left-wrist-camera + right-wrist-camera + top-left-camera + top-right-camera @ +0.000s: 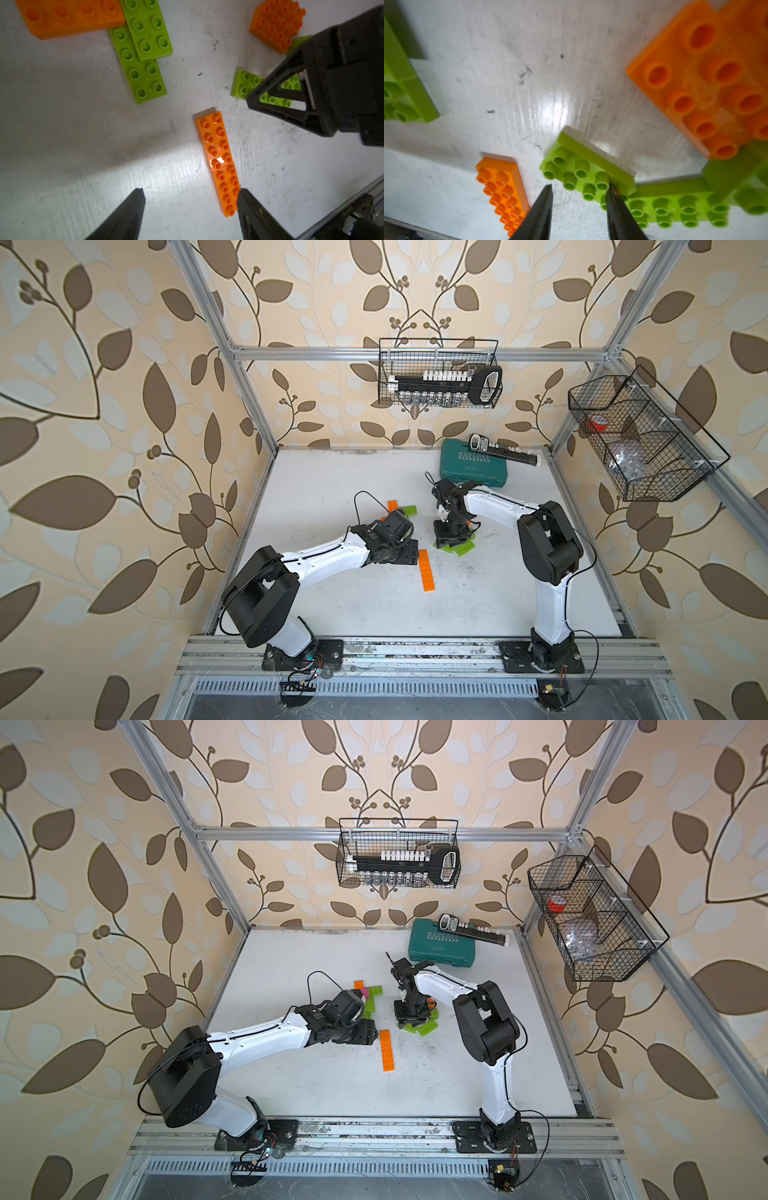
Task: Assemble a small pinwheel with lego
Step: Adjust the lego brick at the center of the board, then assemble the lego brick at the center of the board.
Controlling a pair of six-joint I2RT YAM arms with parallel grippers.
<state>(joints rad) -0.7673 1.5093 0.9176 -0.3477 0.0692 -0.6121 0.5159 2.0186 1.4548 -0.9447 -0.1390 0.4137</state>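
Note:
The lego lies mid-table in three spots. A long orange strip (427, 570) of two bricks end to end lies by my left gripper (411, 558). In the left wrist view that gripper (191, 193) is open over bare table, and the strip (220, 164) lies just beside one fingertip (242, 197). My right gripper (451, 539) points down over lime-green bricks (459, 548). Its wrist view shows the gripper (579, 195) open, a green brick (583, 176) at one fingertip (612, 197), and a stacked orange block (708, 83) beyond. At the back lie orange (359, 984), pink (365, 992) and green (376, 991) bricks.
A teal tool case (473, 466) with a black socket rail (509, 454) on it sits at the back right of the table. Wire baskets hang on the back wall (440, 373) and the right frame (640, 435). Aluminium rails (415, 649) edge the table front.

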